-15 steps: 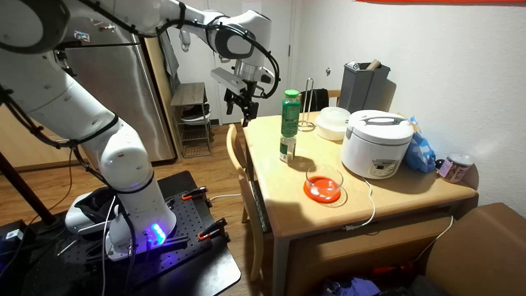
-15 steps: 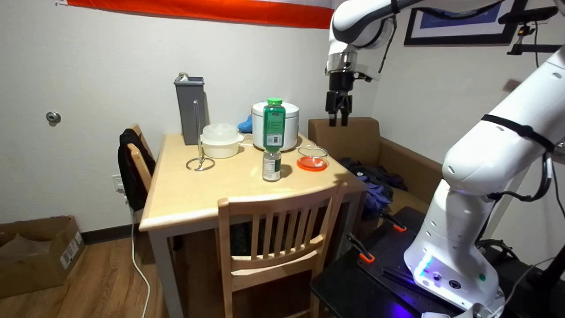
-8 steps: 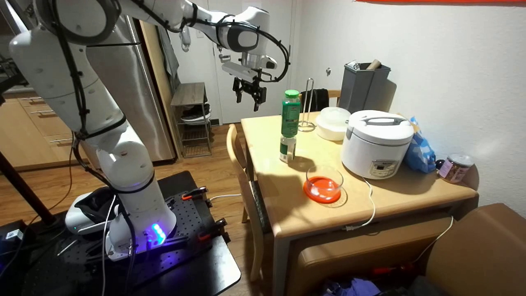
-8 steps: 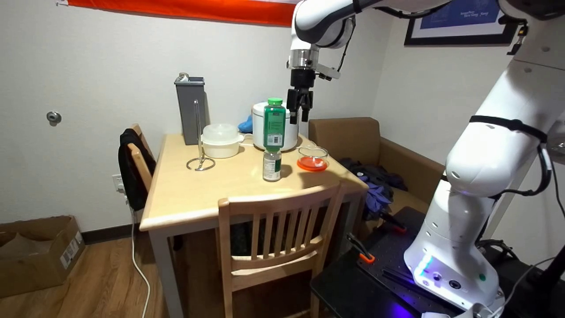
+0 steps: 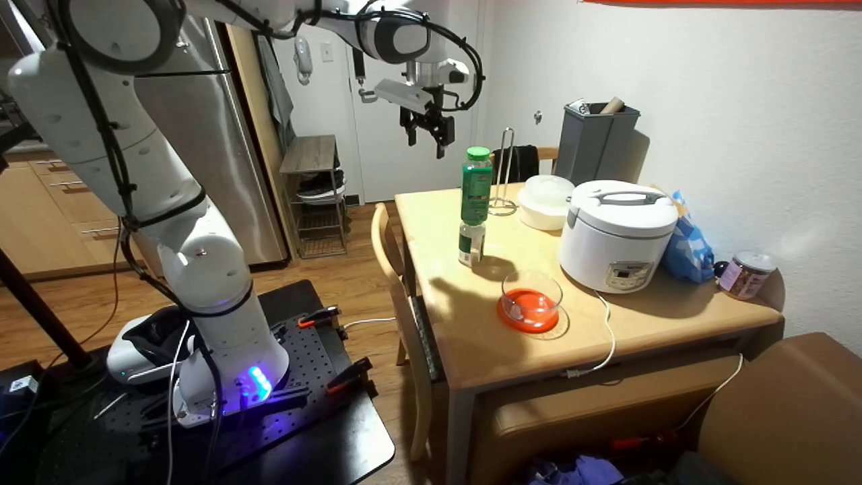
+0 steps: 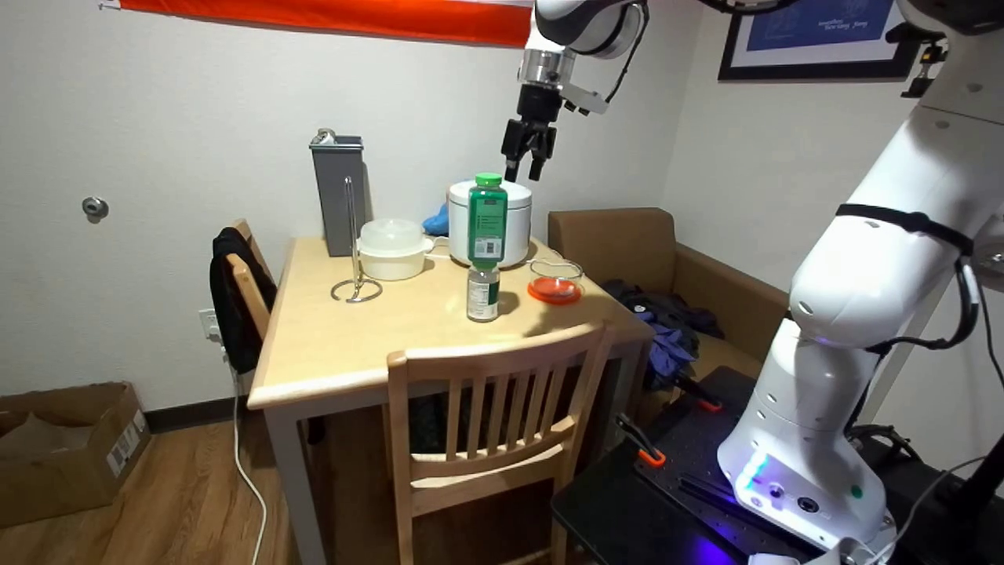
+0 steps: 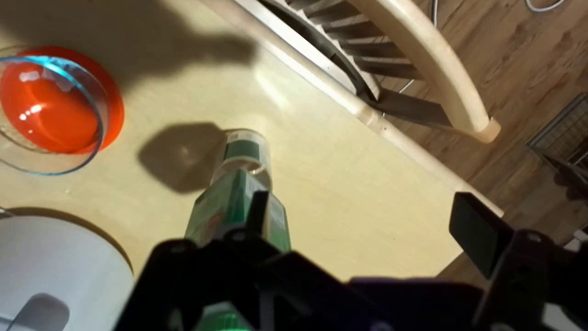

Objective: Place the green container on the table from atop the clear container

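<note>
The green container (image 5: 476, 195) is a tall green bottle with a bright green cap. It stands upright on top of the clear container (image 5: 471, 246), a short clear jar with a label, on the light wooden table (image 5: 485, 357). The stack also shows in an exterior view, green container (image 6: 488, 224) above clear container (image 6: 482, 298). My gripper (image 5: 427, 145) is open and empty, at or above cap height and beside the stack; it also shows in an exterior view (image 6: 525, 173). In the wrist view the left finger of the gripper (image 7: 363, 202) partly covers the green container (image 7: 213, 214); the clear container (image 7: 242, 149) shows beyond.
A glass bowl with an orange lid (image 5: 528, 313) and a white rice cooker (image 5: 616, 236) stand near the stack. A metal paper-towel stand (image 6: 354, 243) and a whitish lidded pot (image 6: 392, 255) are farther along. A wooden chair (image 6: 502, 392) stands against the table edge.
My gripper has moved in toward the stack and then risen, with a slight tilt. The fingers stay open. The green and clear containers have not moved.
</note>
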Available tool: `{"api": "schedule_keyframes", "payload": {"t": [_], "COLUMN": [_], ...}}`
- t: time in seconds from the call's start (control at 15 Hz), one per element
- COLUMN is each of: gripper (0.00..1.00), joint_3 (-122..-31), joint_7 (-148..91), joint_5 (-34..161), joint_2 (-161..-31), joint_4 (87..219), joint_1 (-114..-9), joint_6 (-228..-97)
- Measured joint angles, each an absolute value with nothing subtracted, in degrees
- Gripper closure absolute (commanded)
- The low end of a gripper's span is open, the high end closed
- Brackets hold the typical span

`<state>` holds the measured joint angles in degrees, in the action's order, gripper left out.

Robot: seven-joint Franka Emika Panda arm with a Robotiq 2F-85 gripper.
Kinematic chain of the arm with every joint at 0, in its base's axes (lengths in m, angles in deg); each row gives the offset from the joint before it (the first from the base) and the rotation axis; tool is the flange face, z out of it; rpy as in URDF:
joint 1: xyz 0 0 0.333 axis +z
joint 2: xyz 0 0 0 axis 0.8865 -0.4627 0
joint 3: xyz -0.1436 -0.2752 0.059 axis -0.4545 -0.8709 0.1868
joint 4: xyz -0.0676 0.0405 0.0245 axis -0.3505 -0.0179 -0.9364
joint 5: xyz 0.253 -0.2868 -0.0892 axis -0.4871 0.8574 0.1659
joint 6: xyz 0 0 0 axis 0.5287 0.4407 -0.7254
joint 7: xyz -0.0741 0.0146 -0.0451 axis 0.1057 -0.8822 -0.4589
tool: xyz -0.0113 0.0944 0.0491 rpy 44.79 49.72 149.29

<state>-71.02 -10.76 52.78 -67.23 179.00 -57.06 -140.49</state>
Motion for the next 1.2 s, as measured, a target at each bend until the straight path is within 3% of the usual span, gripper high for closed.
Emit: {"api": "schedule_keyframes", "payload": {"t": [1.2], "gripper": [0.00], "joint_3": [-70.5], "joint_7": [-13.8], "joint_5": [54.8], "joint_2": [-74.4], "joint_4": [171.3], "joint_1": [-57.0], "joint_6": [-145.4]}}
